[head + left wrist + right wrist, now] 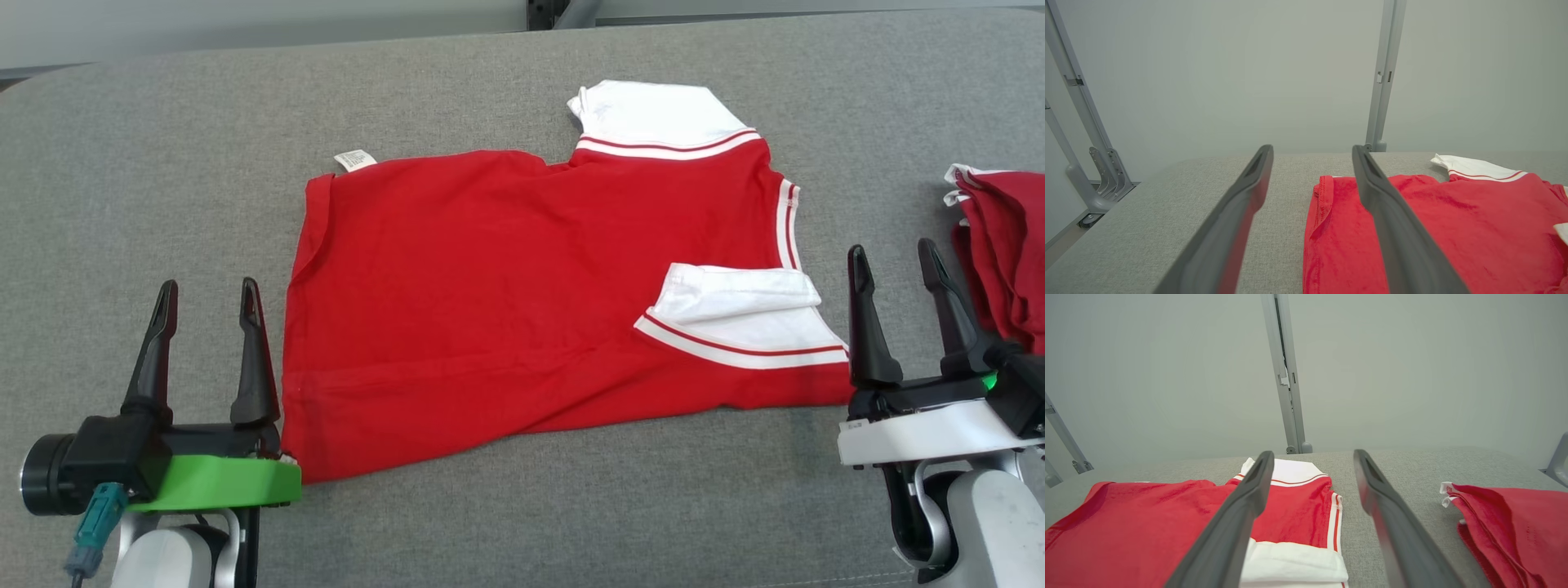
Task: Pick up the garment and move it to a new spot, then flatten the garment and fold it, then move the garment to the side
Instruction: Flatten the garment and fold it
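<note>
Head view: you had the garment [522, 302] flat at the centre of the grey table [122, 163], left gripper [209, 284] at 8 o'clock, right gripper [891, 247] at 3, fingers [251, 359] apart and empty, seemingly bracketing it for folding. Left wrist view: garment [1453, 228] at 4 o'clock. Right wrist view: garment [1147, 514] at 8, a red pile [1506, 522] at 4.

White tag [355, 160] on garment [522, 286]; print too small to read.
</note>
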### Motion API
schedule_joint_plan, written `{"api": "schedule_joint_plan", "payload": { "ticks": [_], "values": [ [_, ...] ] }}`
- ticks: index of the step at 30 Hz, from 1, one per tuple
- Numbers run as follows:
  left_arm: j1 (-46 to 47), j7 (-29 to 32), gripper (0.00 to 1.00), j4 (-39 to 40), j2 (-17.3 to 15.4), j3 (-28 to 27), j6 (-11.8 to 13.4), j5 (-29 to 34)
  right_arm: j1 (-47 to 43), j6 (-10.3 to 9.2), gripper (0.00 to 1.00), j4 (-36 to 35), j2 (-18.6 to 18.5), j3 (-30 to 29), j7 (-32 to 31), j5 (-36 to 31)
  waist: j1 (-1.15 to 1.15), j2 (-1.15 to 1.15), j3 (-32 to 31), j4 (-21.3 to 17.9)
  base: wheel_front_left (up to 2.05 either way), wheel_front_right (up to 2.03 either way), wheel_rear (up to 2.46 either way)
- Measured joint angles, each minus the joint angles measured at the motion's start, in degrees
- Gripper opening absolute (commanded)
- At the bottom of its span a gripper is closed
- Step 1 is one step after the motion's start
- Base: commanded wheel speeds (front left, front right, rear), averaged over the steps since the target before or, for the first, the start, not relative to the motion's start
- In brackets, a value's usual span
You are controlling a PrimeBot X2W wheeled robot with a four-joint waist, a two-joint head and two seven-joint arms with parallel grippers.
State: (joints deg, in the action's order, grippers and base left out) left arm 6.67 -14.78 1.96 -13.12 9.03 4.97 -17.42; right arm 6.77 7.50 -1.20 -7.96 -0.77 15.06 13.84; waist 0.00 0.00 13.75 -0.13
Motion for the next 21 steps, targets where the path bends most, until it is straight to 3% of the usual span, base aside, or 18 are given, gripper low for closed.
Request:
{"api": "schedule_joint_plan", "payload": {
  "ticks": [12,21],
  "values": [
    [-0.7,0.0,1.0,-2.1,0.9,-0.4,-1.5,0.5,-0.7,0.0,1.0,0.7,0.4,0.4,0.0,-0.5,0.0,0.0,-0.6,0.5,0.0,0.0,0.0],
    [-2.5,0.2,1.0,-11.2,3.3,2.4,-3.3,-1.4,-1.6,0.0,1.0,12.1,-0.5,0.6,0.0,0.3,0.0,0.0,0.5,1.1,0.0,0.0,0.0]
  ]
}}
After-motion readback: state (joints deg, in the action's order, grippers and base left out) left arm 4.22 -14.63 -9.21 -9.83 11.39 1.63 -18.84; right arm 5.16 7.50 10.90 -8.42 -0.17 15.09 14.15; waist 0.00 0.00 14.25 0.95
